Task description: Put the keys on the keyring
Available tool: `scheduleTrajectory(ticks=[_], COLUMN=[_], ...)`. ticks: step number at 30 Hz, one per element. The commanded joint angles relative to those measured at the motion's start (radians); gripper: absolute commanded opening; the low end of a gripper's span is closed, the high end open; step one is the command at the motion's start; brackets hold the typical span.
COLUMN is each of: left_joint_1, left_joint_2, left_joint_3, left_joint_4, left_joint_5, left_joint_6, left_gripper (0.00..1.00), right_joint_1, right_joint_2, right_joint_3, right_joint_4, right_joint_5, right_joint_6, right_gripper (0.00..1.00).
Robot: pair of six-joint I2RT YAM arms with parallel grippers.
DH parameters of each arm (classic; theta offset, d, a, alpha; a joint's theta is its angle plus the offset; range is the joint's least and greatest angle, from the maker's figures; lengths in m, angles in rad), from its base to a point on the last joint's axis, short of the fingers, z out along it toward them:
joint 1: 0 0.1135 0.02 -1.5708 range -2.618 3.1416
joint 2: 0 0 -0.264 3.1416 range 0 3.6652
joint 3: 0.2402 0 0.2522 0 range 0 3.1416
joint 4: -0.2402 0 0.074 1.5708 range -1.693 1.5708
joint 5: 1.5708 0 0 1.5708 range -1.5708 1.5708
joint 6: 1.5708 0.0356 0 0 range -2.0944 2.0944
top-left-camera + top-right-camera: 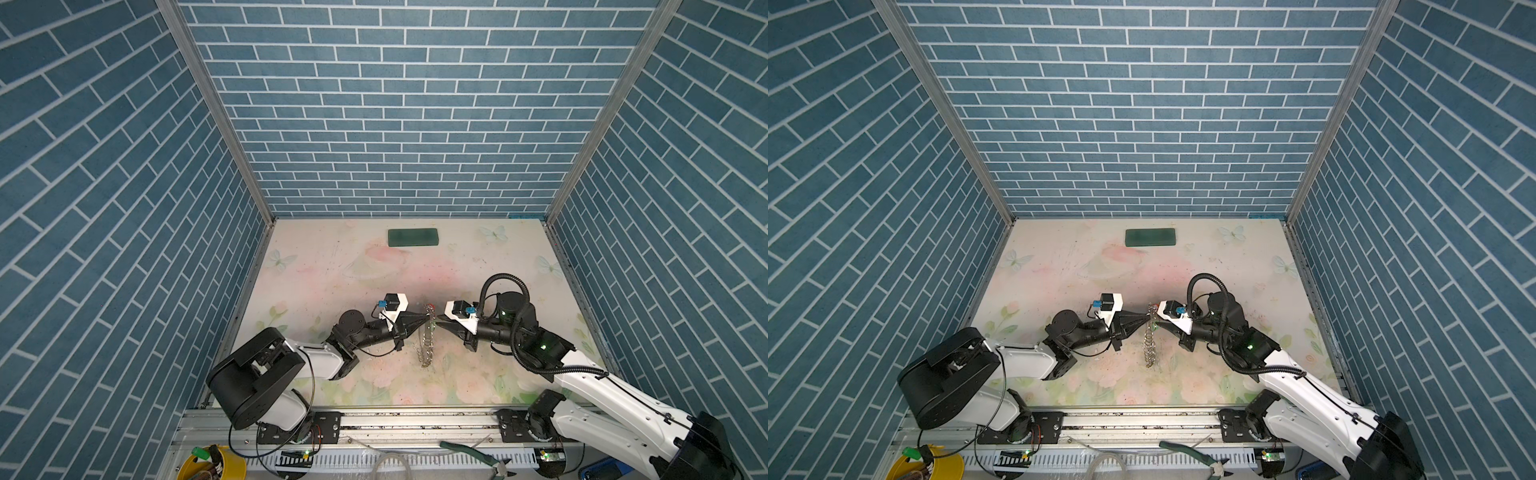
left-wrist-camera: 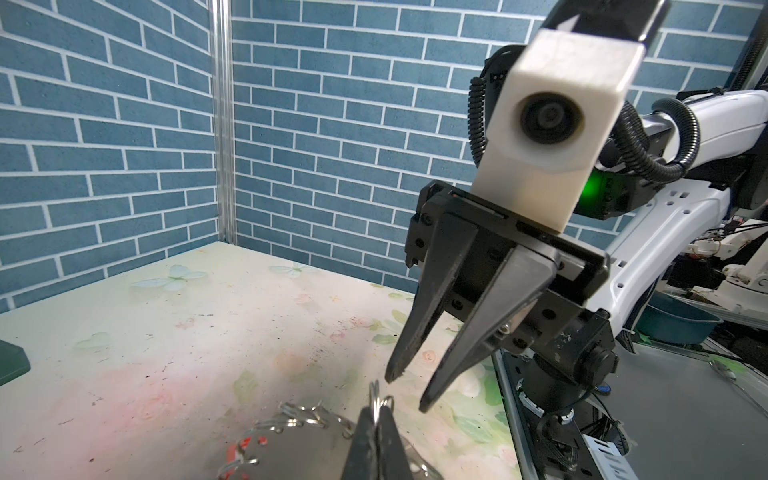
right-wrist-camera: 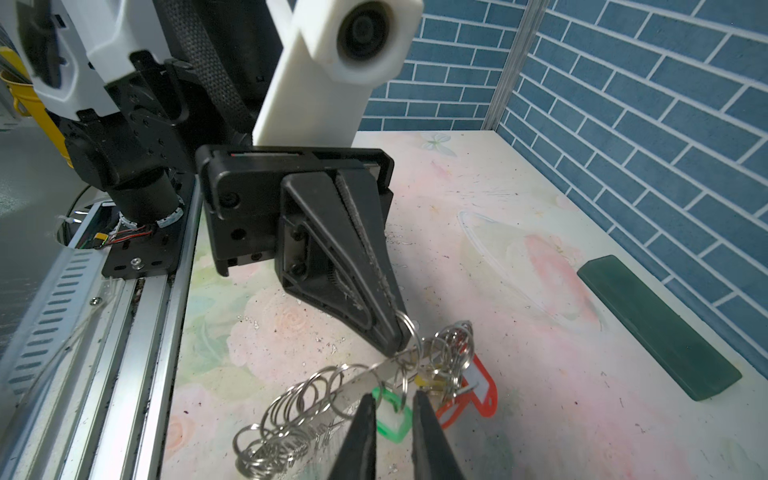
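A: Big stuff first, quick. Floral table (image 1: 374, 270), green block (image 1: 413, 238) at the far edge, well apart from the action. Arms?
B: Both meet mid-table. Left gripper (image 1: 426, 316) is clenched on one split ring (image 3: 414, 326) at the top end of the keyring (image 1: 425, 345). Right gripper (image 2: 409, 390) is released, jaws slightly apart, nothing between them.
A: Which way is the keyring from the right gripper?
B: Just beside it, ahead of the tips and a bit below, not touching. It sits between the two grippers. In both top views its long axis runs from the pinched end toward the near edge of the table. The held end is lifted and the other end hangs clear of the table.
A: Nearer arm?
B: Left has it already. Right is the free one, so any feeding move is probably its job, and it'd come in crosswise to that axis.
A: Looks?
B: Dark grey flat hoop, edge-on from above, fringed with shiny silver rings. Red-tagged key (image 3: 478, 395) and green-tagged key (image 3: 390, 415) bunch by the held end, near the right gripper's tips. Can't tell whether they're threaded on or only lying against it.
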State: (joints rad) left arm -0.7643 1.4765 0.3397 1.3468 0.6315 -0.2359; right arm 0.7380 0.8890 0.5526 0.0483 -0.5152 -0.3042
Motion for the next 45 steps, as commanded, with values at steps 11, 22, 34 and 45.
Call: scheduleTrajectory(ticks=[11,22,34,45], left_joint_1=[-0.003,-0.003,-0.003,-0.003], left_joint_2=[-0.030,-0.048,-0.047,-0.030], left_joint_3=[0.027,0.013,0.023,0.039], left_joint_4=[0.058,0.058,0.059,0.058], left_joint_5=[0.165,0.205,0.206,0.254], left_joint_6=[0.042,0.050,0.046,0.020], left_gripper=[0.00,0.00,0.00,0.00], right_joint_1=[-0.038,-0.051,-0.049,-0.048], right_joint_2=[-0.037,-0.060,0.008,0.038], right_joint_3=[0.066,0.049,0.078,0.080], right_joint_4=[-0.084,-0.056,-0.091,-0.065], right_joint_5=[-0.233,-0.171,-0.291,-0.286], right_joint_6=[0.063,0.079,0.052,0.062], right_gripper=[0.16,0.15,0.16,0.03])
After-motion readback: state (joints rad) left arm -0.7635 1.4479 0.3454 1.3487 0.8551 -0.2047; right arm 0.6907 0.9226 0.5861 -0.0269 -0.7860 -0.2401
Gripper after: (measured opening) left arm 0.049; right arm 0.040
